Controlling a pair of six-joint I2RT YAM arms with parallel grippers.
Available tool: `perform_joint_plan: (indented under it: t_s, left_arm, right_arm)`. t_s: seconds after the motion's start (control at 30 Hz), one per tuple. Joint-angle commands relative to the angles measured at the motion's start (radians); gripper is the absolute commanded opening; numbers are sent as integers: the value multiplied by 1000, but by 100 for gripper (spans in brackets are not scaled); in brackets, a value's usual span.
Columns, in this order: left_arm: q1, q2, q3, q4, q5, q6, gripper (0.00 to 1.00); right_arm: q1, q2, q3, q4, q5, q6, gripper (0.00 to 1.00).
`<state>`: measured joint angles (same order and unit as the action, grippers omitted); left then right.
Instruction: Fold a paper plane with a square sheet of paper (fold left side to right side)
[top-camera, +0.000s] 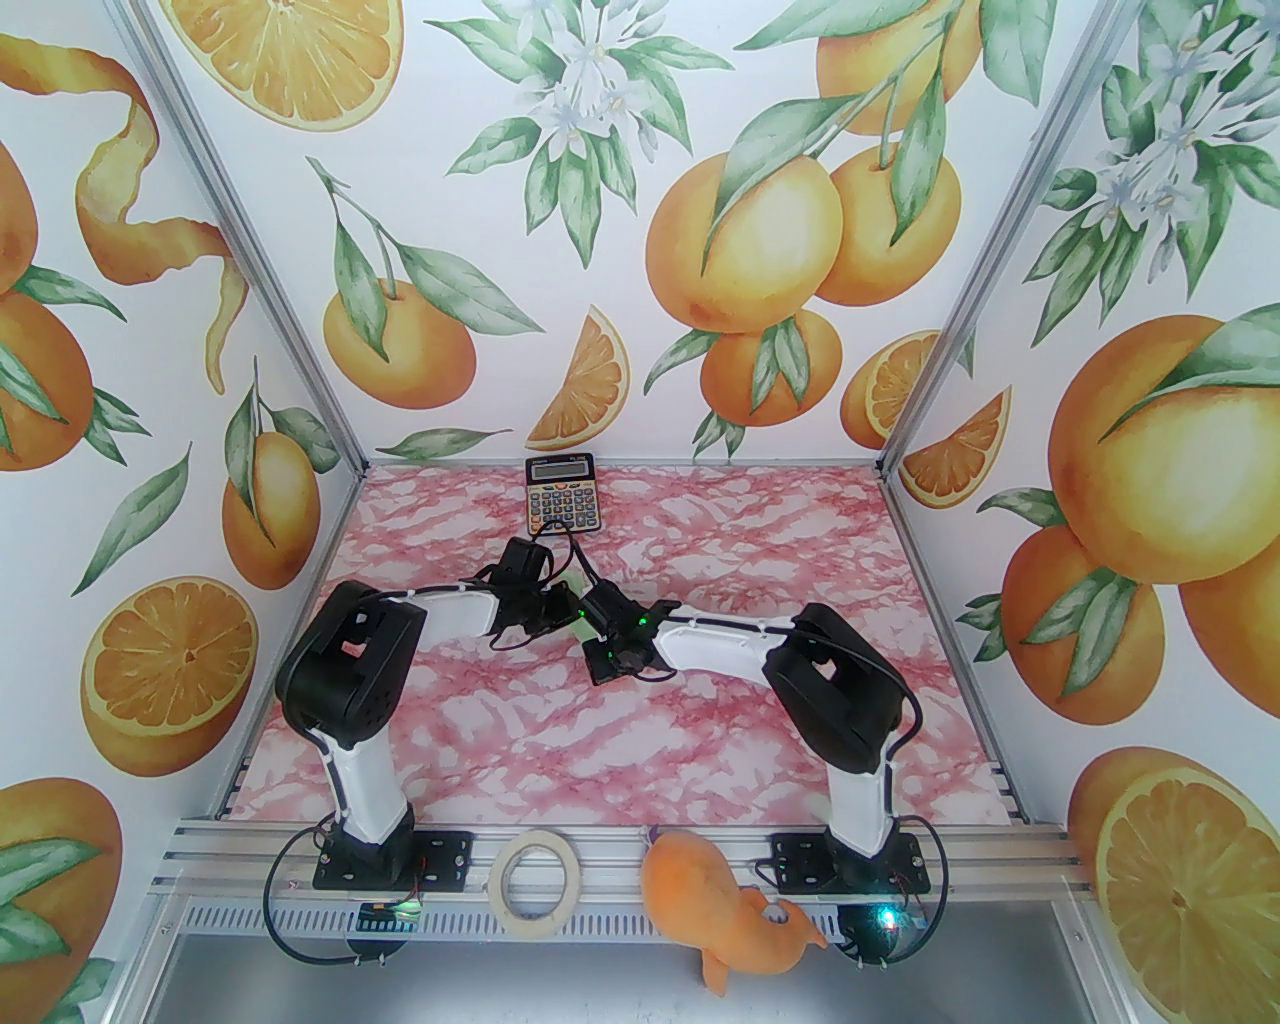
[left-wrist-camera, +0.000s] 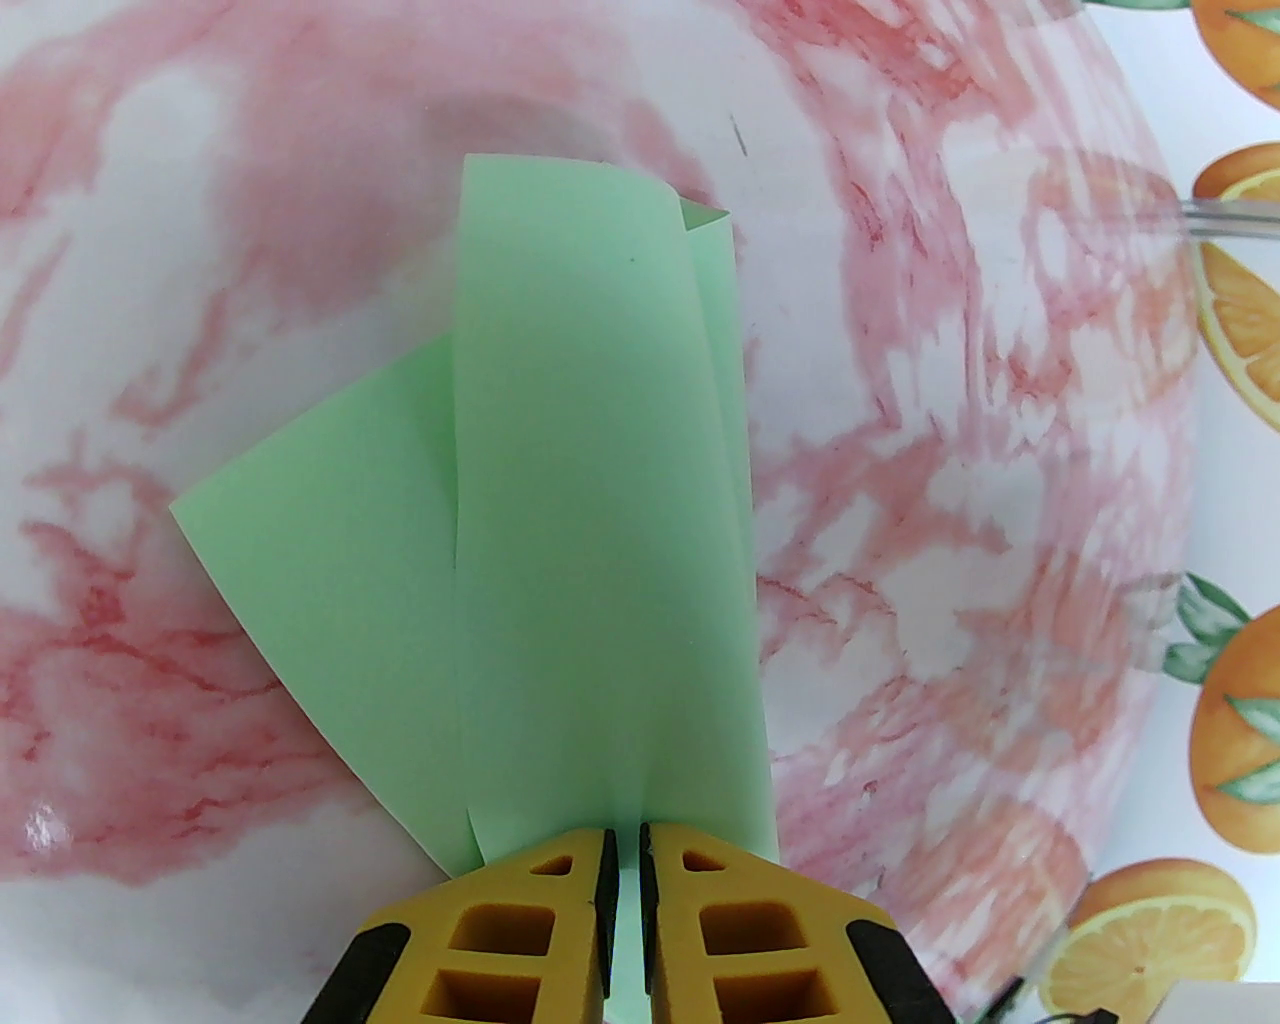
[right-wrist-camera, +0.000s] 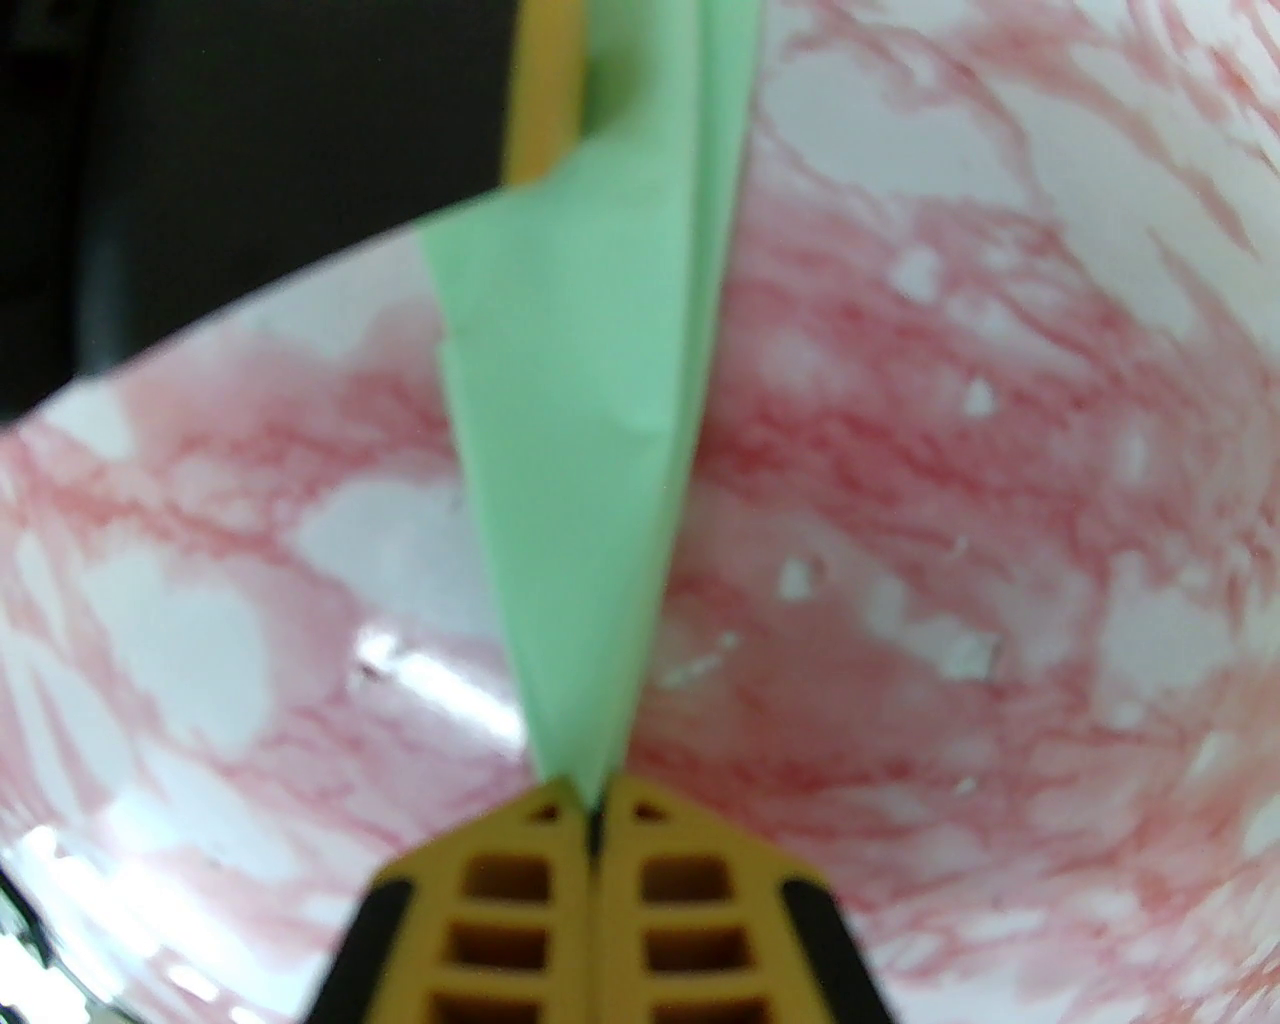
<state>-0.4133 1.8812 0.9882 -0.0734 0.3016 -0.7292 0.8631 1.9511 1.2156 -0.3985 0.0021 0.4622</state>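
Gripping confirmed at two places on the paper plane (left-wrist-camera: 590, 500), a pale green folded piece.

- L claw (left-wrist-camera: 622, 840): yellow fingers nearly closed, green paper pinched in the narrow gap between them. Grip is partway along the paper.
- R claw (right-wrist-camera: 590, 795): fingers closed on the pointed tip. Paper narrows to a point right at the fingertips.
- Paper cond.: several layers lie along a long crease. One flap splays out to the side in the L wrist view, and the far corner curls over slightly.
- Location: paper is strung between the two claws over the middle of the pink marbled worktop (top-camera: 700, 730). Can't tell if it touches the surface.
- Top view: both arms reach inward and the wrists meet near centre.
- Other items: calculator (top-camera: 560, 493) at the far edge, well apart from the paper. Tape roll (top-camera: 538, 880) and orange plush toy (top-camera: 730, 910) sit on the near rail betw. the arm bases.
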Motion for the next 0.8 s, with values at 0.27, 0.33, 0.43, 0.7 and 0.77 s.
perform_joint_plan:
  t_s: [0.27, 0.33, 0.43, 0.7, 0.77]
  left_arm:
    - [11, 50, 17, -7, -58, 50, 15]
    - [10, 51, 15, -1, -52, 48, 15]
    - [10, 52, 11, 9, -46, 45, 14]
    - [8, 50, 3, 22, -35, 48, 14]
    - [7, 49, 1, 23, -35, 49, 14]
  right_arm:
    - [7, -34, -11, -10, -75, -27, 22]
    - [-11, -66, -25, 19, -135, -16, 23]
    - [-48, -113, -65, 79, -214, 21, 24]
    - [-160, -120, -165, 269, -414, 176, 22]
    - [-182, -106, -188, 334, -449, 227, 18]
